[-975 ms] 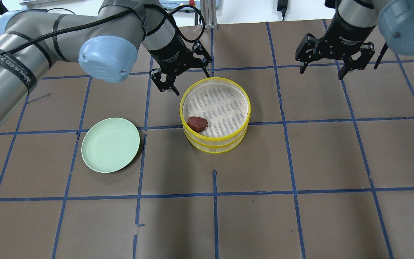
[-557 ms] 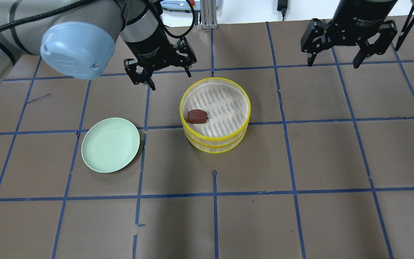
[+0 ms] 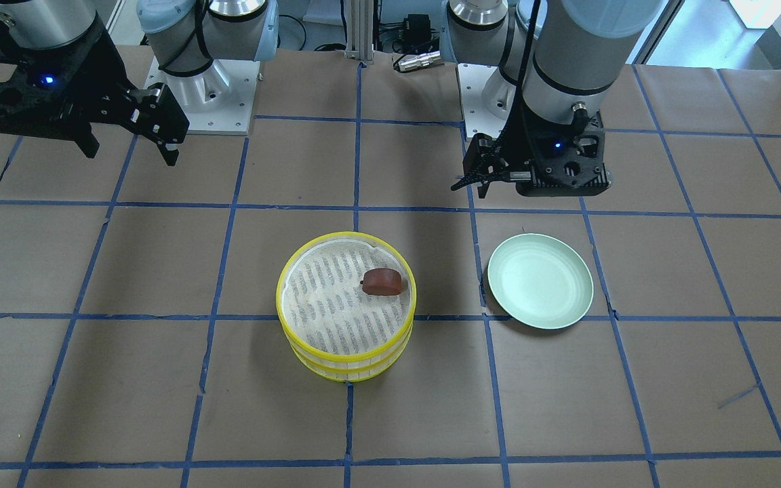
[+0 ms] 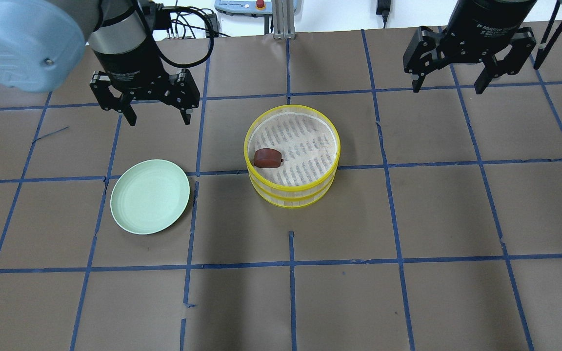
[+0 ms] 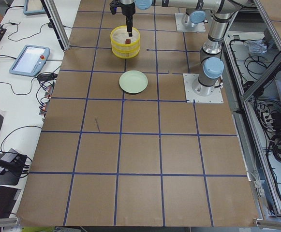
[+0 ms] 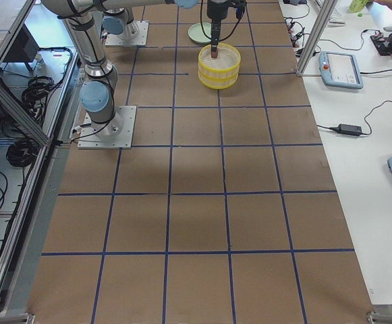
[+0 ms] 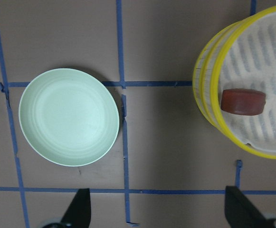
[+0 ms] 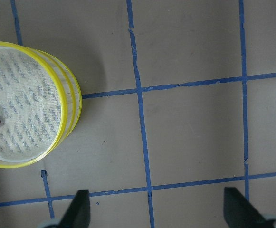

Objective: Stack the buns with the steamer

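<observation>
Reddish-brown rounded bun [image 4: 268,158] rests in the yellow-rimmed slatted steamer [image 4: 291,107]; left claw [image 4: 159,119], wide apart and empty, has swung off toward the pale green plate [image 4: 150,197], its drop seemingly done; right claw [image 4: 447,88] equally spread, empty.

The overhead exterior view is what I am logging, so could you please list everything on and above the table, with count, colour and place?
table: one, brown paper cover with a blue tape grid, fills the view.
steamer: one, yellow rims and a pale slatted floor, looks like two stacked tiers, near the table's middle.
reddish-brown bun: one, inside the top of the steamer, by the rim on the plate's side.
plate: one, pale green, flat on the table, left of the steamer and apart from it.
left gripper: one, black, open, holding nothing, above the table beyond the plate.
right gripper: one, black, open, holding nothing, above the far right of the table.
</observation>
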`<state>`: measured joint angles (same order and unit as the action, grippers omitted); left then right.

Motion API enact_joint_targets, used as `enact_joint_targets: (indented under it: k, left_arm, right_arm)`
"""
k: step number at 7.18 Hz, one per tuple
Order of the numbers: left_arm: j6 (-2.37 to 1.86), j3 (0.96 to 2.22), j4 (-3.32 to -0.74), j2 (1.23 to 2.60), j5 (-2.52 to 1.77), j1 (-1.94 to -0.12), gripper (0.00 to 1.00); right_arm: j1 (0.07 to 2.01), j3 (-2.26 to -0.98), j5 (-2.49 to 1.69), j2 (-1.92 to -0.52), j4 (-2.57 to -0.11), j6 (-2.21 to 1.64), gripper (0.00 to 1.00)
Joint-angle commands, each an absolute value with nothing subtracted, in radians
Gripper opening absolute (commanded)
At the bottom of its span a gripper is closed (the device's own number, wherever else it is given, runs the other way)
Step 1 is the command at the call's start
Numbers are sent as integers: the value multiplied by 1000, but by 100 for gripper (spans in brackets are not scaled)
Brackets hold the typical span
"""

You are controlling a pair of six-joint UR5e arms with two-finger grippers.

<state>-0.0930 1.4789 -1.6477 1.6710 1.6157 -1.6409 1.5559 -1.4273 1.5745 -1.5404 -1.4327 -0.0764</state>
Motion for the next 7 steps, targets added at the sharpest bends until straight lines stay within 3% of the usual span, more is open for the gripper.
enact_joint_targets:
  k: [1, 7]
  left_arm:
    - [-86, 1493, -1663, 1648, 1579, -1574, 100]
    - [-84, 1489, -1651, 1652, 1586, -1594, 100]
  right_arm:
    - [1549, -1422, 1568, -1534, -1384, -61, 100]
    - [1557, -1428, 1565, -1536, -1384, -61, 100]
